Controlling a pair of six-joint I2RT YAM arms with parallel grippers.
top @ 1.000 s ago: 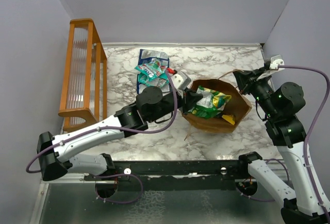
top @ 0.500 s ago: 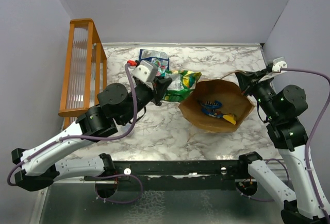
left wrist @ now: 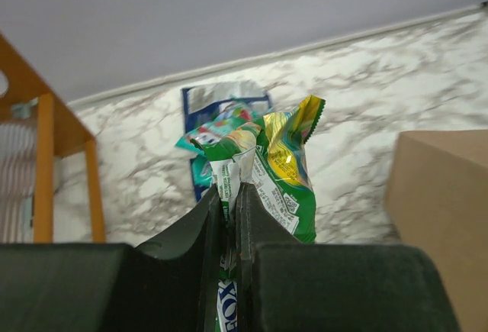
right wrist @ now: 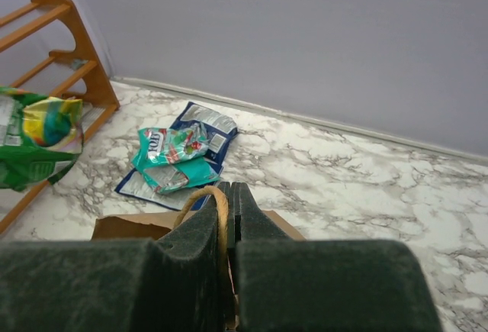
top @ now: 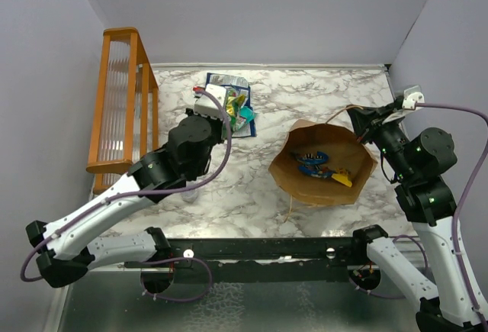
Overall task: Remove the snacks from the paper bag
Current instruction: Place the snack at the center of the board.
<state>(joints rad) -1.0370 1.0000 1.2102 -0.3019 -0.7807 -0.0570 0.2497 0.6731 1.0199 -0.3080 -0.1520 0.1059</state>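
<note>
Left gripper (left wrist: 230, 196) (arm reaching forward) pinches the green packet (left wrist: 280, 166).

Open paper bag (top: 305, 191) holds packets (top: 314, 167); green snack (left wrist: 282, 172) hangs pinched.

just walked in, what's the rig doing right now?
Left hand is shut on a green packet, holding it above the table near the blue packet and teal packet lying by the back wall. Right hand pinches the paper bag by its handle. A few packets are inside it.
</note>
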